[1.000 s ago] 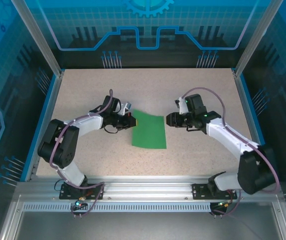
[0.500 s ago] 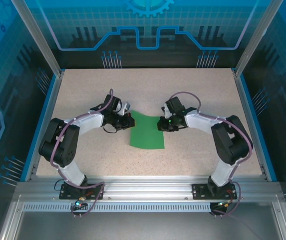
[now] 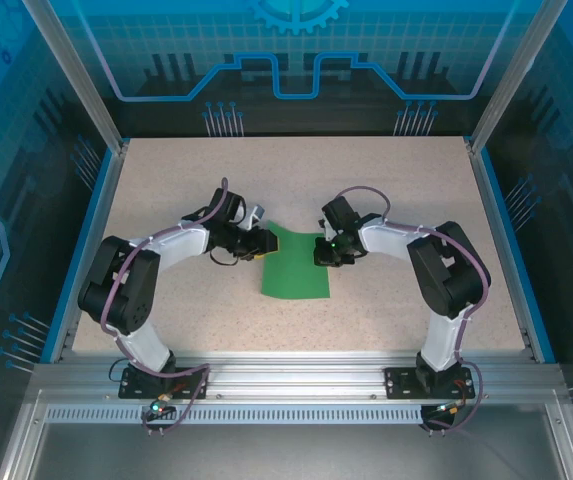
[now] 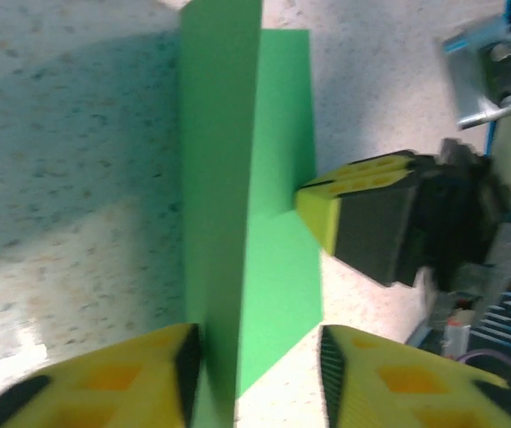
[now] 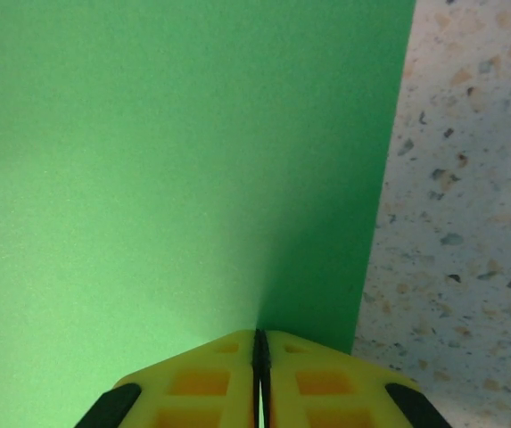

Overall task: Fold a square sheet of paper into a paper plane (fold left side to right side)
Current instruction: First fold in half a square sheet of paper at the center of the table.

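The square sheet of paper (image 3: 294, 275) lies green on the table's middle. In the left wrist view a strip of the sheet (image 4: 224, 134) stands up along its left side. My left gripper (image 3: 263, 243) is at the paper's upper left corner and is open. The raised strip passes between its fingers (image 4: 257, 357), close to the left fingertip (image 4: 148, 370). My right gripper (image 3: 324, 251) is at the sheet's upper right edge. It is shut (image 5: 259, 343) with the yellow tips pressing on top of the paper, just inside its edge. Its fingertip (image 4: 353, 201) also shows from the left wrist.
The speckled table (image 3: 386, 180) stretches out behind and to both sides of the paper. Aluminium posts (image 3: 76, 80) and blue side rails (image 3: 501, 215) border it. Both forearms lie low over the table, angled in toward the sheet.
The right gripper has moved left onto the paper's right edge and shut there. The left gripper's jaws have opened off the paper's left edge.
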Available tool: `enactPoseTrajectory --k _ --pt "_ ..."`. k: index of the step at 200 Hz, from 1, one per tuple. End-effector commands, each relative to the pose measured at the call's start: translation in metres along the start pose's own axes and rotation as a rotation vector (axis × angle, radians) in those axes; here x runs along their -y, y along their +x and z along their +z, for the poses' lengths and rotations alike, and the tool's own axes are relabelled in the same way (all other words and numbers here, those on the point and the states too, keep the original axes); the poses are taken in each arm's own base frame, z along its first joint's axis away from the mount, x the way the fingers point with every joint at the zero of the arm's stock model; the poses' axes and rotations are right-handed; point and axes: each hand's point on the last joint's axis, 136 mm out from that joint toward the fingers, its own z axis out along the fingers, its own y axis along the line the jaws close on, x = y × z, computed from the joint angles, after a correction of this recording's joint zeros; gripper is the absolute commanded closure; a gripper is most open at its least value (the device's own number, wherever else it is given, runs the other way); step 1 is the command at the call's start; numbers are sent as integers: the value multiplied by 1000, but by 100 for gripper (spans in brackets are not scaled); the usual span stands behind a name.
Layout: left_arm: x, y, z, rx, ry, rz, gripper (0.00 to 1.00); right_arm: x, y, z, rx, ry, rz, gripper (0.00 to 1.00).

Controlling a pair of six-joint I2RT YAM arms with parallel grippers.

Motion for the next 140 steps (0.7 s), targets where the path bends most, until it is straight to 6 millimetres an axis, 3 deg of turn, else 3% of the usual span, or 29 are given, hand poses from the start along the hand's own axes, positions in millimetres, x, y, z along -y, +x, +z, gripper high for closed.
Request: enactPoseTrajectory --k 1,37,76,114,140 --pt "25 -6 9 -26 101 2 49 11 14 11 -48 50 -5 88" --pt "29 -7 25 -54 111 -7 47 6 10 6 -18 23 -13 88" --pt "27 -8 38 -69 105 -15 50 -4 -5 -15 67 -40 -6 86" --pt "21 -6 45 -76 91 -23 61 -3 -21 -50 178 -105 30 83" --pt "16 -5 46 -74 74 -29 75 -13 -26 -72 216 -228 68 74"
